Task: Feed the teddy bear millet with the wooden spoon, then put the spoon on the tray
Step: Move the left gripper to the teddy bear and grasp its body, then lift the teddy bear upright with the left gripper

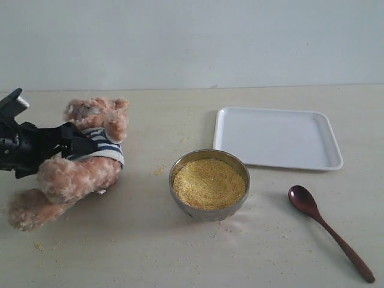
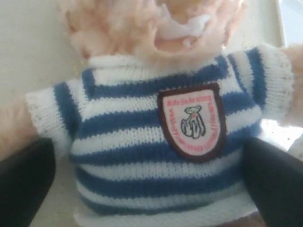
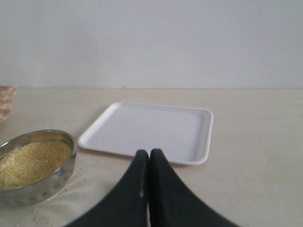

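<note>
The teddy bear [image 1: 84, 162] leans back at the table's left, its striped shirt and crest badge [image 2: 191, 120] filling the left wrist view. My left gripper [image 1: 84, 144] is open, one finger [image 2: 26, 184] standing on each side of the bear's torso. Millet [image 1: 209, 182] heaps a steel bowl [image 1: 231, 210] at centre. To the right of the bowl the wooden spoon [image 1: 327, 231] lies on the table, with no gripper near it. The white tray [image 1: 276, 138] sits empty behind it. My right gripper [image 3: 149, 153] is shut and empty, hovering short of the tray [image 3: 156, 130]; the exterior view does not show it.
Stray grains dot the table around the bowl [image 3: 52, 182] and near the bear's feet [image 1: 39, 245]. A plain wall runs along the table's far edge.
</note>
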Robot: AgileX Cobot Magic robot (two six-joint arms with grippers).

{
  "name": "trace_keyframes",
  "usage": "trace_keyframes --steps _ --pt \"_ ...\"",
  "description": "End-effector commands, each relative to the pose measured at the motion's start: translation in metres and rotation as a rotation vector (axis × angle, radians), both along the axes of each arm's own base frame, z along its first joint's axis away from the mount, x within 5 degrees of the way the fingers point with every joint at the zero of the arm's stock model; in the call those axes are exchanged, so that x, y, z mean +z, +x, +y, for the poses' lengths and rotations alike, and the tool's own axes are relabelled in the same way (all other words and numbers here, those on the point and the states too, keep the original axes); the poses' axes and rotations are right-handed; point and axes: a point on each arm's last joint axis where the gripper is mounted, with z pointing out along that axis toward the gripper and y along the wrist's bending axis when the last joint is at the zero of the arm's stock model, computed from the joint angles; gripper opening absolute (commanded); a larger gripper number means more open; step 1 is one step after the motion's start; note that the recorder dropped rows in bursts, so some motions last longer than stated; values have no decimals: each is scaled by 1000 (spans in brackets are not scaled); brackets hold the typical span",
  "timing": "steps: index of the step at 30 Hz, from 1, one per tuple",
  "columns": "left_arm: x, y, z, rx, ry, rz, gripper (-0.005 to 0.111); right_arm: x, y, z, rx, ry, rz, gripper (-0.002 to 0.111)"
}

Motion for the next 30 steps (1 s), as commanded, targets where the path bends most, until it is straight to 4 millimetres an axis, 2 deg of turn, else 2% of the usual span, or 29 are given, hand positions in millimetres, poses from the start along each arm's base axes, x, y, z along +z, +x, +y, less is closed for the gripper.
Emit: trace_keyframes --steps 1,7,10,12,17,18,22,25,26,29,30 --pt "-16 4 -14 -30 22 9 102 0 0 0 -3 3 -10 0" --pt "-30 9 -31 -66 44 32 101 0 0 0 -3 3 -10 0" --pt "-36 8 -37 -97 60 46 90 0 0 0 -3 3 -10 0" --pt "-37 8 -37 -98 61 48 71 0 0 0 -3 3 -10 0" --pt "-29 7 -37 -122 58 33 10 0 0 0 -3 3 -10 0" --pt "-25 6 -37 -145 59 23 6 0 0 0 -3 3 -10 0" --pt "1 4 -38 -169 72 -45 5 0 0 0 -3 3 -10 0" --pt "40 -4 -31 -171 45 -96 5 0 0 0 -3 3 -10 0" --pt "59 -14 -28 -201 13 -110 5 0 0 0 -3 3 -10 0" --pt "85 -42 -15 -226 -33 -135 5 0 0 0 -3 3 -10 0" --pt "96 -60 -7 -219 -35 -158 5 0 0 0 -3 3 -10 0"
